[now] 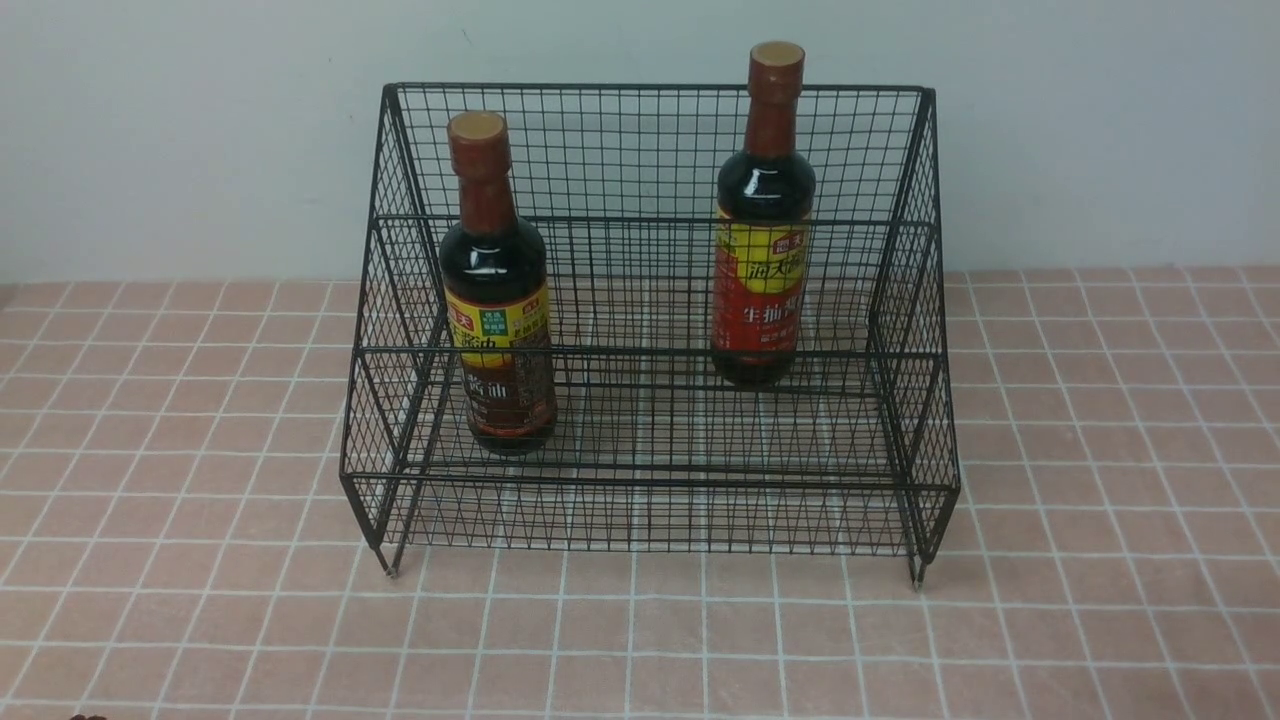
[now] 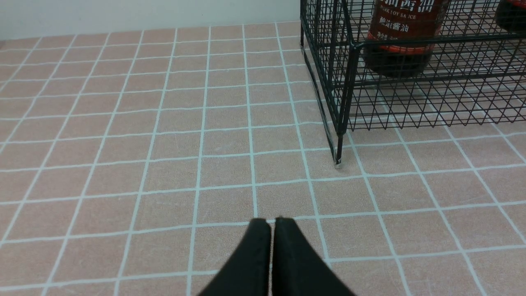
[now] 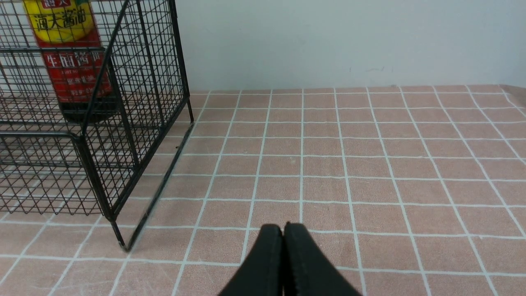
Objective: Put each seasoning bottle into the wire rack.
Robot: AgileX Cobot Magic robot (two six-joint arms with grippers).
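Both seasoning bottles (image 1: 498, 290) (image 1: 763, 230) stand upright inside the wire rack (image 1: 650, 480), left gripper (image 2: 271, 222) and right gripper (image 3: 283, 226) closed empty over tiles; task appears complete, nothing further required

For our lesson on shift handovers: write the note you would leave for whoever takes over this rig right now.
Left gripper: shut, empty, above the tiled table, outside the wire rack.
Right gripper: shut, empty, on the rack's other side.
Yellow-and-brown soy-sauce bottle: upright on the lower front tier, left.
Yellow-and-red soy-sauce bottle: upright on the upper back tier, right.
Done: both bottles racked.
Left: nothing visible.
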